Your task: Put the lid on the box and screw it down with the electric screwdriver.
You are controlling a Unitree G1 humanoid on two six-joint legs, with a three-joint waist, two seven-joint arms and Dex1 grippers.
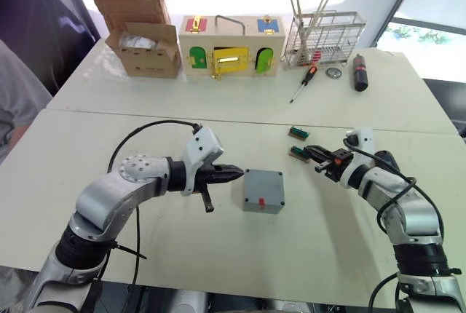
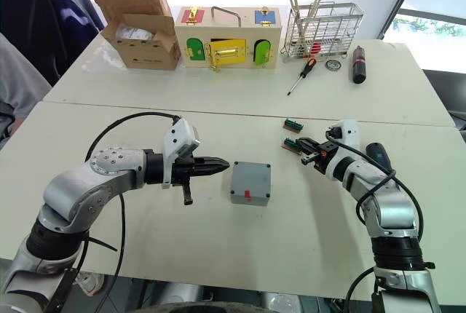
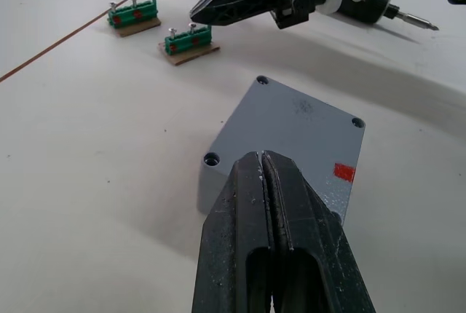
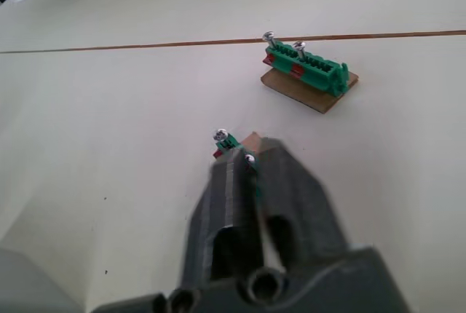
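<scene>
The lidded grey box [image 1: 263, 190] sits mid-table, its lid [image 3: 298, 120] already on. The left gripper [image 1: 231, 175], closed and empty, points at it from just left; the right gripper [image 1: 312, 153], fingers together over a green terminal block [image 4: 231, 143], is farther.

The box [image 1: 263, 191] sits near the middle of the table's [image 1: 182, 247] front half, the lid [image 3: 295, 120] on it. Two terminal blocks [image 1: 299, 132] lie to its right, one behind the other. Along the far edge stand, left to right, a cardboard carton [image 1: 142, 29], a wooden latch box [image 1: 231, 47] and a wire rack [image 1: 324, 36]; a hand screwdriver [image 1: 303, 84] lies before the rack.
</scene>
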